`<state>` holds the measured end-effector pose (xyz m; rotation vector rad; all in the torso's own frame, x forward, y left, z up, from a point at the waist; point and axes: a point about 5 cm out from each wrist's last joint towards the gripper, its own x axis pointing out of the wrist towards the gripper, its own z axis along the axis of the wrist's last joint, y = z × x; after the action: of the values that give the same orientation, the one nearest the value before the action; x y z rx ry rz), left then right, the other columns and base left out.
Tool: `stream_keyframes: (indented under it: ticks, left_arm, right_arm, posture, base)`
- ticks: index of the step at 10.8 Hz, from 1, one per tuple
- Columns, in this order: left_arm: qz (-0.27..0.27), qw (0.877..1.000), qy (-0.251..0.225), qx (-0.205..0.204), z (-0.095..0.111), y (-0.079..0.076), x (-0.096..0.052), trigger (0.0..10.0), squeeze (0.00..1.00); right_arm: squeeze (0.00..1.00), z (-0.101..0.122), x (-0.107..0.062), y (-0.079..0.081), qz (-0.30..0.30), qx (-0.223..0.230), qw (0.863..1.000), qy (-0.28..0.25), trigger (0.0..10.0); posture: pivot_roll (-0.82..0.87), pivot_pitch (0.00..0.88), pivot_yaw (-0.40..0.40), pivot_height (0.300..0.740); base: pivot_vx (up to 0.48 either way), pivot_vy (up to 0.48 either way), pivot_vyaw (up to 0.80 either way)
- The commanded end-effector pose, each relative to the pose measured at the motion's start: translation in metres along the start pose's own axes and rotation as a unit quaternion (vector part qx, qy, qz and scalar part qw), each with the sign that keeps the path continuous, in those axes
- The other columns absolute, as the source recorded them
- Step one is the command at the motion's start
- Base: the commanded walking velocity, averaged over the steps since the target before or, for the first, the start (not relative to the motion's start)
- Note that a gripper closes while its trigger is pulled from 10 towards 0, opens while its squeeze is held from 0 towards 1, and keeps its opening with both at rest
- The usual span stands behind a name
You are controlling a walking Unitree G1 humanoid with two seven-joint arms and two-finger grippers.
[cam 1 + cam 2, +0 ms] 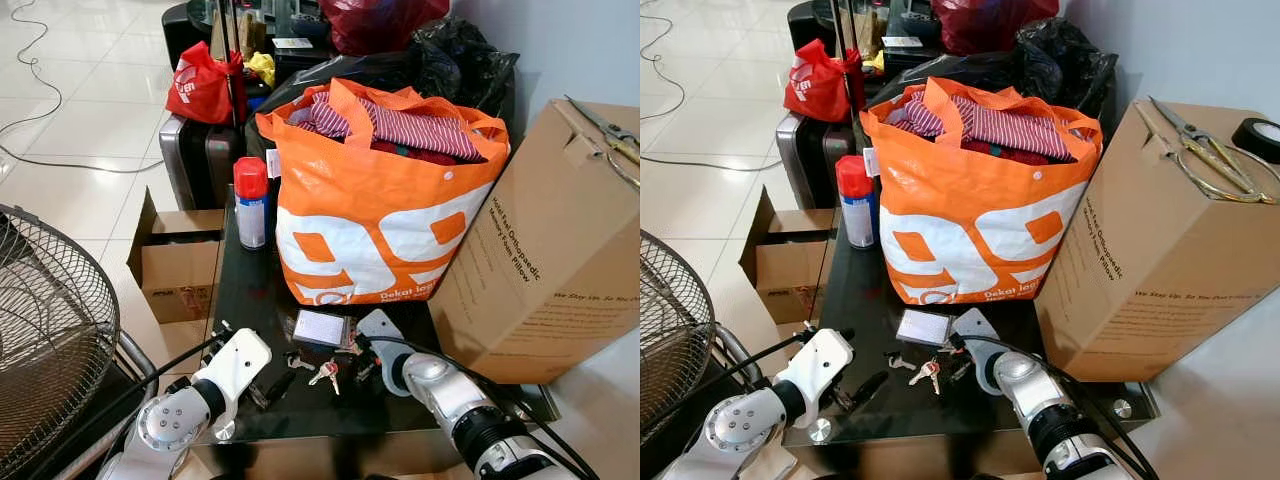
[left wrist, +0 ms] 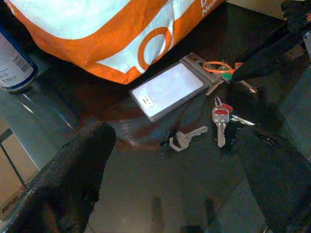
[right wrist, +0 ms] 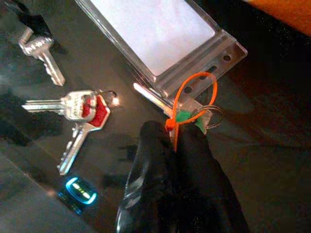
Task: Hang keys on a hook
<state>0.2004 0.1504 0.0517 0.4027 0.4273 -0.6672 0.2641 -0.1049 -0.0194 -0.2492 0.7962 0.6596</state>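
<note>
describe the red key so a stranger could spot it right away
Find the big orange bag on the dark glass table. In front of it lies a clear card holder, and just nearer the robot lie loose keys. The red-headed key is the only one with red; a plain silver key lies apart.

The cardboard box [image 1: 545, 250] reads "Orthopaedic Memory Foam Pillow".
</note>
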Motion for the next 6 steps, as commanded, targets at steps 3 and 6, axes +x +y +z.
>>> stream_keyframes:
  ticks: [3,6]
  left_arm:
    - [0.018,0.999,-0.022,-0.022,0.004,0.005,0.0,10.0,0.35]
    - [0.072,0.993,-0.075,-0.05,0.022,0.017,-0.004,10.0,0.34]
  right_arm:
    - [0.0,0.009,-0.031,-0.023,0.013,0.017,0.996,-0.082,0.0]
    - [0.0,0.014,-0.083,-0.025,0.034,0.021,0.984,-0.172,0.0]
  posture:
    - [0.06,0.0,-0.08,0.74]
    - [0.04,0.0,-0.054,0.74]
  base:
    - [0.0,0.0,0.0]
    - [0.0,0.0,0.0]
